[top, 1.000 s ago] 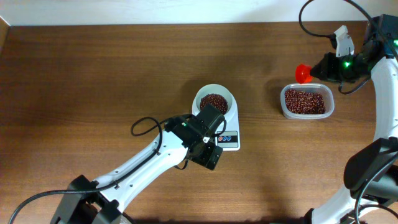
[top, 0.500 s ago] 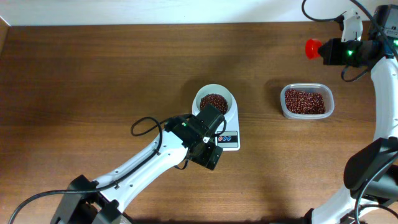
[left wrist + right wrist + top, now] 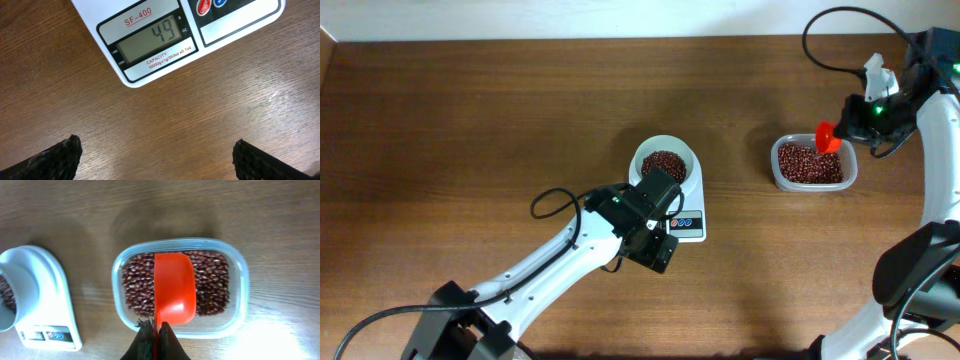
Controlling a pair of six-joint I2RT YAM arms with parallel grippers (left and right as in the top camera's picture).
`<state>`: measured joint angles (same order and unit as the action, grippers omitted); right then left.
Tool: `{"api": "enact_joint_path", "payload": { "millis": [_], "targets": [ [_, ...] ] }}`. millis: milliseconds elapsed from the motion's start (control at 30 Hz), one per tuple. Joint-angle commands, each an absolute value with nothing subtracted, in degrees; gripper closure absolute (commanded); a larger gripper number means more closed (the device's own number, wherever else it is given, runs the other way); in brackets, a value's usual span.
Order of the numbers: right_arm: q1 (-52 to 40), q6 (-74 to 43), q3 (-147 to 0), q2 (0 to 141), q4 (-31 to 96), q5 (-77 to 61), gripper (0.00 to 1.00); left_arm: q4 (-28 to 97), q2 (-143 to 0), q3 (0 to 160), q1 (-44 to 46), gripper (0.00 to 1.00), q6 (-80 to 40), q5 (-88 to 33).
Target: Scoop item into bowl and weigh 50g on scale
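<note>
Right hand (image 3: 156, 332) is clamped on the handle of the red scoop (image 3: 173, 287). The scoop points straight out ahead of the fingers and hangs right over the tub (image 3: 239, 280) of beans (image 3: 212, 290). Can't tell if it's touching them. The bowl (image 3: 17, 292), already holding beans, sits on the scale (image 3: 50, 315) off to that hand's left, well apart, with only bare table (image 3: 90, 210) between. Meanwhile the left hand (image 3: 160, 165) has its fingers spread wide, holding nothing, parked just off the scale's front edge. The display shows 49, so I reckon we need just a few more beans. That's the right arm's job: a shallow dip, lift clear of the tub rim, then carry it left.
</note>
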<state>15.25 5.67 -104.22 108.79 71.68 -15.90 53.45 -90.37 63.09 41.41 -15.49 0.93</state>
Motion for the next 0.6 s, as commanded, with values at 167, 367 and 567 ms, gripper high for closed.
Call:
{"api": "enact_joint_path", "payload": {
  "millis": [167,367,567],
  "targets": [
    [12.73,1.02,-98.1,108.47,66.06,-12.6,0.96,53.41,-89.78,62.72,41.58,0.01,-15.4,1.48],
    [11.2,0.99,-97.01,110.02,63.99,-12.88,0.96,53.41,-89.78,62.72,41.58,0.01,-15.4,1.48],
    [11.2,0.99,-96.79,110.02,64.03,-13.02,0.96,53.41,-89.78,62.72,41.58,0.01,-15.4,1.48]
  ]
}}
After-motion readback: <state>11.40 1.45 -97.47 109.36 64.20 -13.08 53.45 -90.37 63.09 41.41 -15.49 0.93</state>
